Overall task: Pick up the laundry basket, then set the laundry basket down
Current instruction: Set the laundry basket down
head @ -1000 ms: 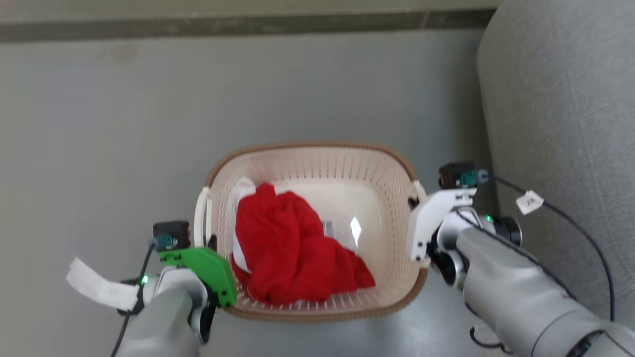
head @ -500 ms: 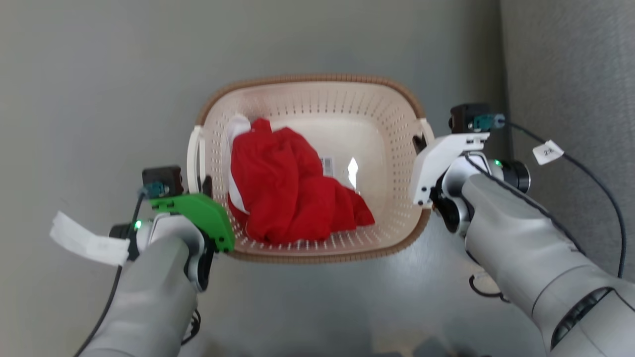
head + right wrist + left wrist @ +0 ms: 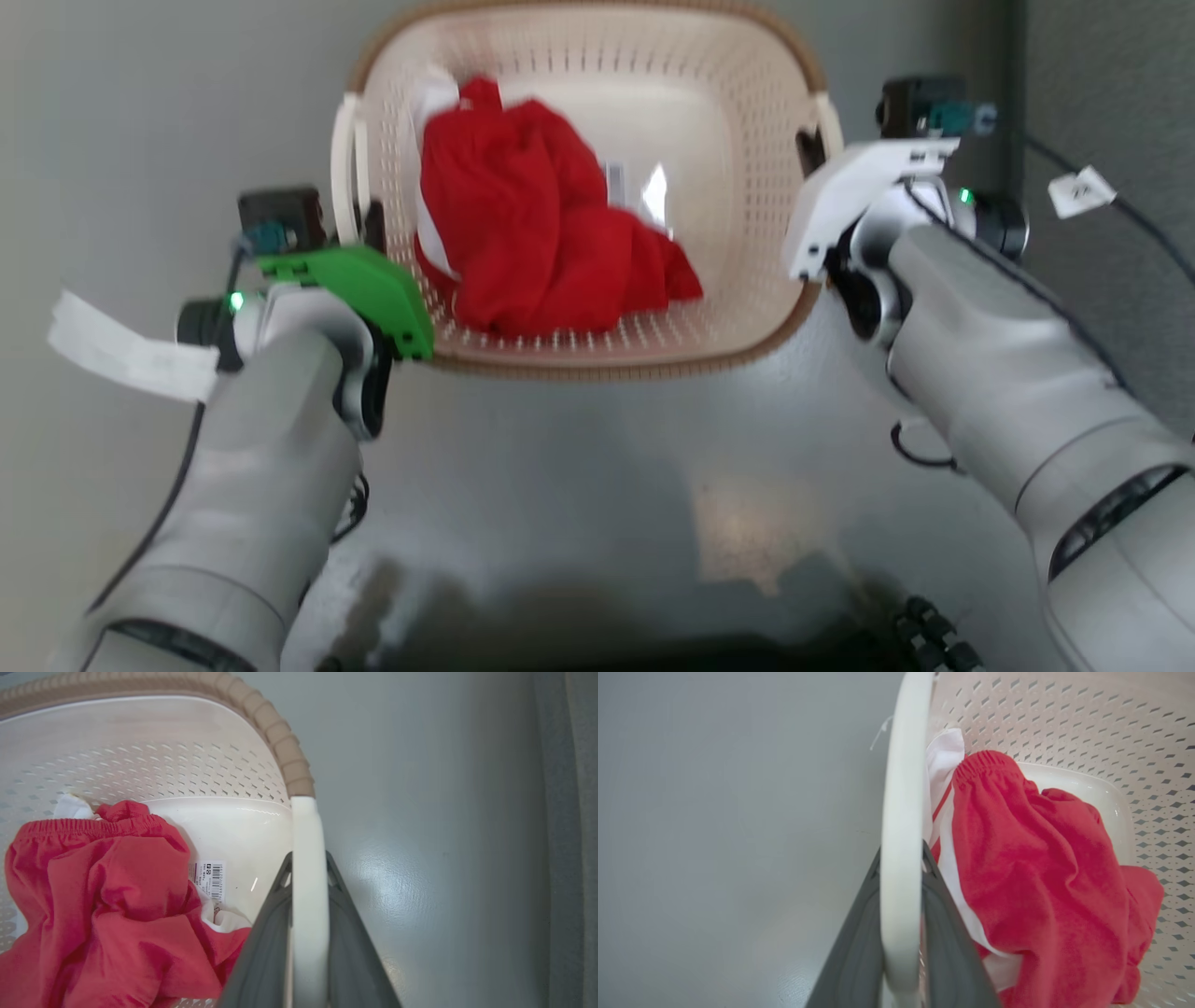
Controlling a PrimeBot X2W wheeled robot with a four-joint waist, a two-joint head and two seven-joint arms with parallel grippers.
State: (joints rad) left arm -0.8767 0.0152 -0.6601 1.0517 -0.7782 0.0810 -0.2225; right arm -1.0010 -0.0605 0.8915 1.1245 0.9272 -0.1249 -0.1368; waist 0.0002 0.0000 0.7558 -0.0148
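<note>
The laundry basket [image 3: 616,362], cream with perforated walls and a brown woven rim, is near the top of the head view, between my two arms. A crumpled red and white garment [image 3: 541,243] lies inside it, beside a barcode sticker [image 3: 209,879]. My left gripper [image 3: 373,219] is shut on the white left loop handle [image 3: 901,812], with a dark finger [image 3: 859,938] on each side of it. My right gripper [image 3: 810,149] is shut on the white right loop handle [image 3: 307,905] in the same way.
A grey upholstered piece of furniture [image 3: 1111,84] stands close to the basket's right side, behind my right arm. Smooth grey floor [image 3: 579,485] spreads under and in front of the basket. A dark shape [image 3: 653,644] lies at the head view's bottom edge.
The head camera has shifted, and the far wall strip has left the picture. Basket and both grippers sit higher in the view and look larger. Both grips on the handles are unchanged.
</note>
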